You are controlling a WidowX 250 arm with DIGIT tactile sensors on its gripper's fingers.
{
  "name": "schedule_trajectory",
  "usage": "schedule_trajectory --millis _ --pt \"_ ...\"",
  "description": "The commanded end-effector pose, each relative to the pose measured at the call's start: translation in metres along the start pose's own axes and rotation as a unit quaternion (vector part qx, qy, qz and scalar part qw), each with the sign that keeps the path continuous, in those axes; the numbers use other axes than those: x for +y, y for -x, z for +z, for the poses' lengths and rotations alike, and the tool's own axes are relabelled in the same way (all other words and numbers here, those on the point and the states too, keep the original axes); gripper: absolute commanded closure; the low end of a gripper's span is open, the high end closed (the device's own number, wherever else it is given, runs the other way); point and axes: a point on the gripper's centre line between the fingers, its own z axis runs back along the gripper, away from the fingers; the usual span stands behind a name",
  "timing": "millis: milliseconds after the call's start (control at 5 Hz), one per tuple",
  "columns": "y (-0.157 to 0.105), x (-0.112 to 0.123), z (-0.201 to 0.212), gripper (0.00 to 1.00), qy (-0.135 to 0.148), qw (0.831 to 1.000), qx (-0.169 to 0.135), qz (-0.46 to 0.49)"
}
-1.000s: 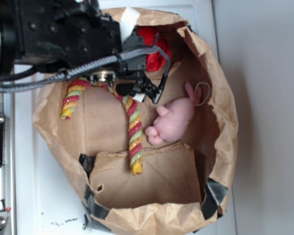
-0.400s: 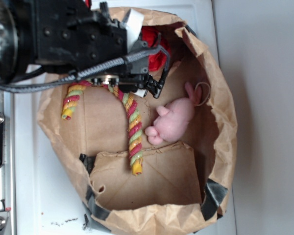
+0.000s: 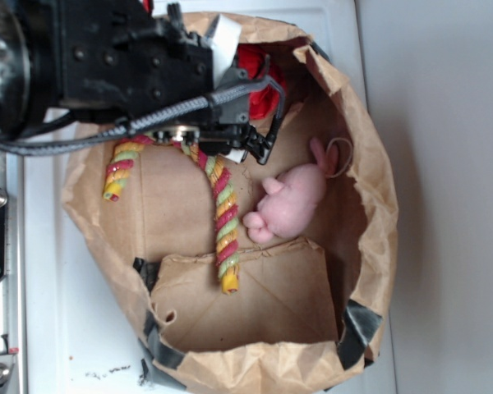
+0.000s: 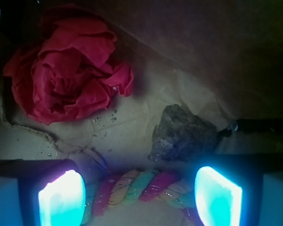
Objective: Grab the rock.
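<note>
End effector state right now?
End effector: open, holding nothing; the rock lies just ahead of its fingers, untouched.

black arm (image 3: 107, 57), braided grey cable (image 3: 164, 115), screws

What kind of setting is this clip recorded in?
Likely a tabletop robot test setup: a cut-down paper bag on a white surface holds a plush bunny, twisted rope, red wad and rock.

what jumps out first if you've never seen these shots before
In the exterior view, the pink plush bunny lies in the middle of the brown paper bag, beside a striped twisted rope. In the wrist view a crumpled red wad fills the upper left, with the rock to its right, beyond the open jaws.
</note>
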Motion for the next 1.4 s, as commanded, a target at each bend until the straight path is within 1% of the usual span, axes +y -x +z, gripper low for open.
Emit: schedule_trajectory --millis 0,200,400,600,800,1000,1200 --pt "-0.01 0.019 0.008 0.0 0.032 0.999 -0.018 -0.001" --pt "-0.012 0.023 0.005 0.0 0.03 0.999 -0.018 -0.001" --pt "-0.013 0.021 -0.002 0.0 0.028 0.999 -0.026 0.002" --pt "-0.017 0.014 -0.007 0.0 0.025 0.999 -0.032 0.011" --pt "-0.022 0.007 -0.009 0.0 0.008 0.998 -0.041 0.041" --pt "-0.027 0.005 -0.01 0.0 -0.022 0.994 -0.047 0.097" --pt "-0.027 0.007 -0.01 0.0 -0.038 0.993 -0.057 0.1"
